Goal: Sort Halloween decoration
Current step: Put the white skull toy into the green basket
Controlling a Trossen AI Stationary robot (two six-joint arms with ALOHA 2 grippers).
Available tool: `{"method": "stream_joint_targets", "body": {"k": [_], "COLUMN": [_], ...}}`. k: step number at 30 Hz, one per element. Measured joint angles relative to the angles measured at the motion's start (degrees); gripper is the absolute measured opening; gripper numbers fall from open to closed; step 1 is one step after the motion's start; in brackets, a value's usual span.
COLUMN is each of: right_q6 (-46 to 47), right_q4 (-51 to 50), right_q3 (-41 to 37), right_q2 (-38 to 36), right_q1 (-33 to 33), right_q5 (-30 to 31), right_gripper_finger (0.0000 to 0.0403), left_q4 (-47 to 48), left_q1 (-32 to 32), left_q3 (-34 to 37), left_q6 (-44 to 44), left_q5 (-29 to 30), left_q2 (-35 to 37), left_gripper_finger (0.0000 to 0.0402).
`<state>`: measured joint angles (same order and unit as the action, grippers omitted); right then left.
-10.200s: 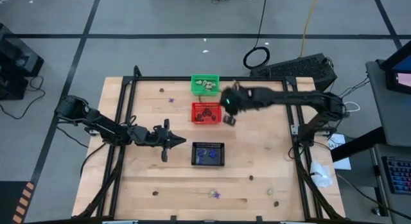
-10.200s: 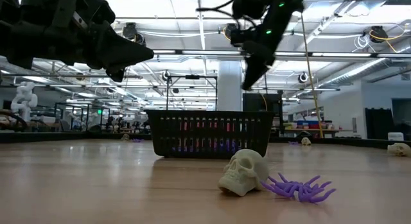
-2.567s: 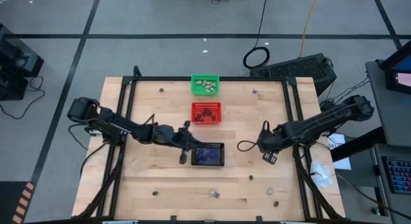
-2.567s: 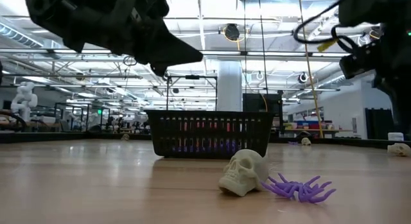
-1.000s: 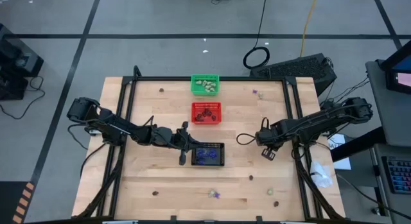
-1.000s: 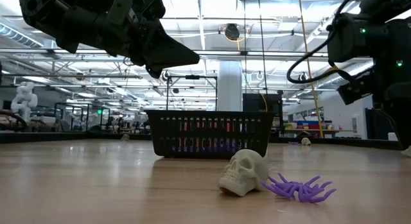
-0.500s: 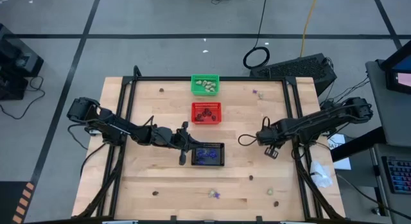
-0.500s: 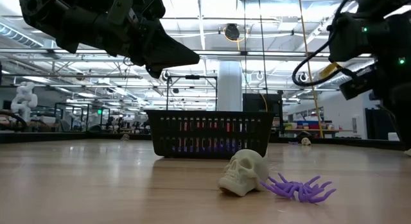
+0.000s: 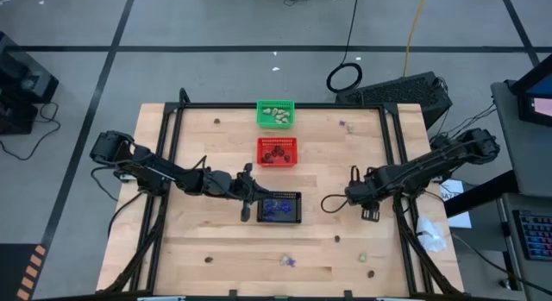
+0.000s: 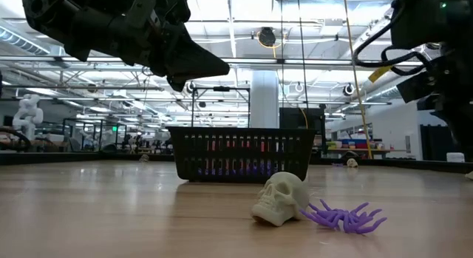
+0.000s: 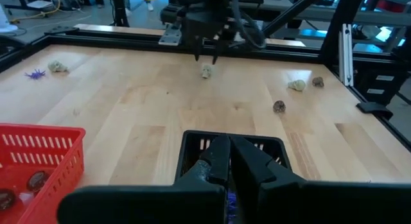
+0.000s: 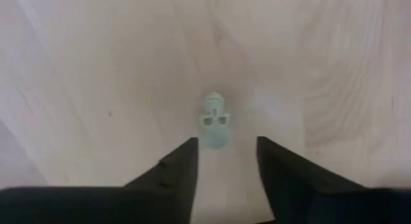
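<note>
The right gripper [image 12: 226,161] hung over a pale cream skull [image 12: 214,119] on the bench [image 9: 345,163], jaws spread and empty. The left gripper [image 11: 229,161], jaws closed on nothing, hovered above the black basket's [image 9: 280,207] left rim.

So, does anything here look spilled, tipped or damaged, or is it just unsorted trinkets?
Nothing looks damaged or tipped. The green mesh basket, red mesh basket and black mesh basket stand upright. Loose pieces still lie on the wooden table, including a pale cream skull touching a purple spider.
</note>
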<state>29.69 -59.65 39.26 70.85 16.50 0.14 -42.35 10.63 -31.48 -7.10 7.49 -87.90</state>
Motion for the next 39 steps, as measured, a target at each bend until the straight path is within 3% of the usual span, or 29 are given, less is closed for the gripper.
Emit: {"method": "stream_joint_targets", "body": {"k": [4,10,18,25,29,39], "right_q6": [-0.5,1.5,2.4,3.1,3.0,-3.2], "right_q4": [3.1,7.3,12.4,12.3,11.2,19.9], "right_q3": [-1.9,-5.8,-8.2,-8.0,-5.7,3.6], "right_q2": [0.0,0.0,-0.2,-0.1,0.2,0.0], "right_q1": [1.4,1.6,1.6,1.6,1.6,-3.3], "right_q5": [0.1,1.3,-0.5,-2.5,-3.0,10.1], "right_gripper_finger": [0.0192,0.0192,0.0141,0.0059,0.0055,0.0055], "left_q4": [0.7,3.4,6.4,13.4,17.3,-14.2], "left_q1": [0.0,0.0,-0.1,-0.1,-0.1,0.0], "left_q3": [0.0,0.0,0.0,0.0,0.9,21.7], "left_q6": [0.0,0.1,0.3,1.1,1.6,-6.0], "left_q5": [0.3,0.6,1.1,2.5,4.7,7.8], "left_q2": [0.0,0.0,0.2,5.9,10.3,12.0], "left_gripper_finger": [0.0011,0.0011,0.0011,0.0011,0.0011,0.0011]}}
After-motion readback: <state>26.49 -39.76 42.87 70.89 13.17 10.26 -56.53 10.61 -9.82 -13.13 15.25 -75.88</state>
